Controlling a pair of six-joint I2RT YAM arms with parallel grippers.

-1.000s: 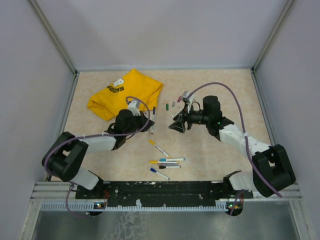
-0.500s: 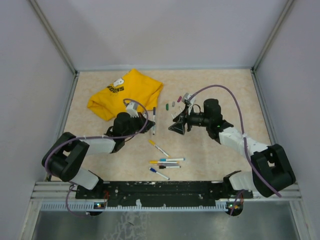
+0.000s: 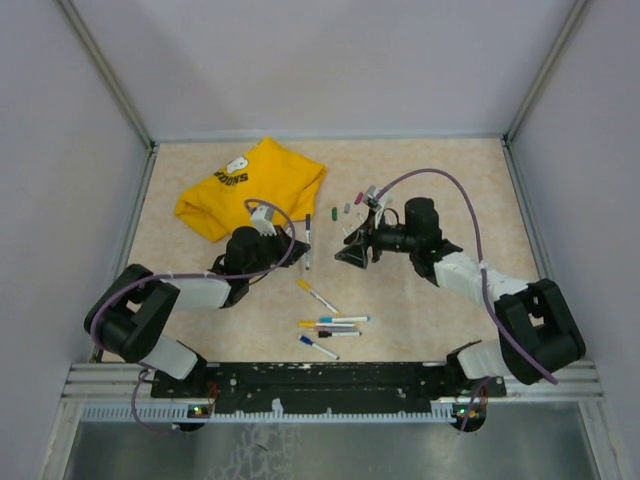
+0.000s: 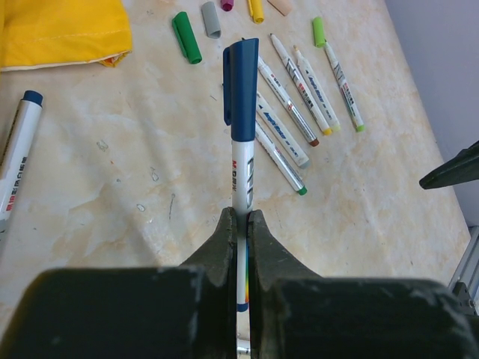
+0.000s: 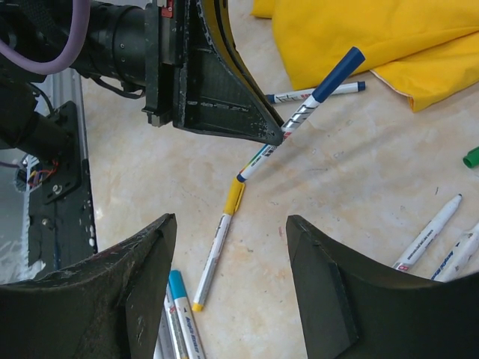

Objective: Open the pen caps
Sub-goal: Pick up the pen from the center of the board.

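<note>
My left gripper [image 4: 240,221] is shut on the white barrel of a pen [image 4: 242,183] whose dark blue cap [image 4: 241,90] sticks out ahead of the fingers. In the right wrist view that pen [image 5: 299,120] slants up from the left gripper [image 5: 275,136]. My right gripper [image 5: 230,221] stands open just short of it, holding nothing, over a yellow-capped pen [image 5: 217,250]. In the top view the left gripper [image 3: 296,244] and the right gripper [image 3: 351,254] face each other. Loose pen caps, green [image 4: 186,37] and grey [image 4: 211,19], lie beyond, beside several uncapped pens [image 4: 296,97].
A yellow T-shirt [image 3: 250,185] lies at the back left. A blue-capped pen [image 4: 18,153] rests near it. More pens [image 3: 330,325] lie near the front middle, with one [image 3: 318,297] apart. Walls enclose the table on three sides.
My right gripper has crept slightly left toward the left gripper. The left gripper keeps its hold on the pen and has barely shifted.
</note>
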